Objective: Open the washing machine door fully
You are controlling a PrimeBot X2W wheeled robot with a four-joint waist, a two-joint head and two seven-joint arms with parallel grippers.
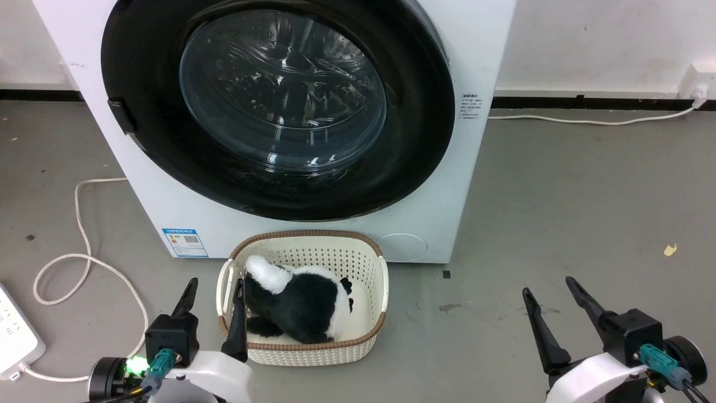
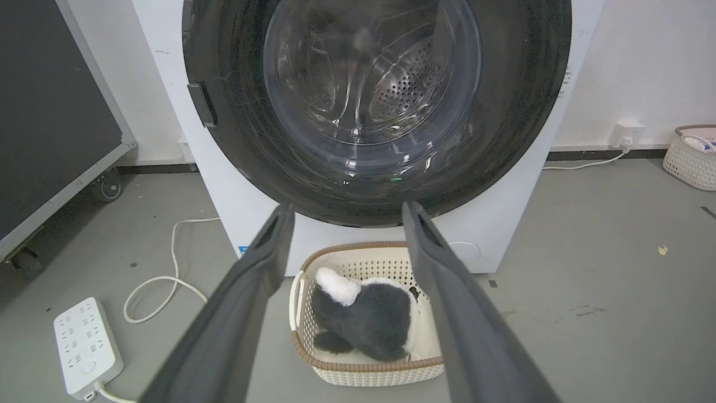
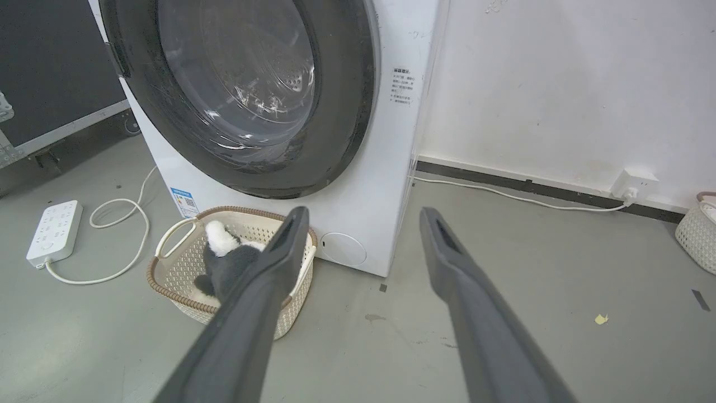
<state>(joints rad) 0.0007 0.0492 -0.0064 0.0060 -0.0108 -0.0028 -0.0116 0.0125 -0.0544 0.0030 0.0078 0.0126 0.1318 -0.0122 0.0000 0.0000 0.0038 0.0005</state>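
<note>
**Operator:** Where was the door?

**Spotter:** Your large round glossy black washing machine door (image 1: 279, 106), with its bulging clear glass window, sat at the upper centre of the head view. It lay closed against the front of the big white front-loading washing machine (image 1: 447, 184). A small dark handle tab (image 1: 122, 115) showed on the door's left edge.

**Operator:** And below it?

**Spotter:** At lower centre a cream perforated plastic basket with a brown rim (image 1: 313, 234) stood on the grey floor (image 1: 559, 224), just in front of the machine. A black-and-white plush toy (image 1: 302, 305) lay inside it.

**Operator:** My grippers?

**Spotter:** Your left gripper (image 1: 217, 281) was at the lower left, its two dark fingers spread apart and gripping nothing. One finger crossed the basket's left rim in the picture. Your right gripper (image 1: 547, 284) was at the lower right, fingers likewise parted and empty, over bare floor and well apart from the door. A white cable (image 1: 84, 246) looped at the left edge, beside a white power strip (image 1: 14, 336).
</note>
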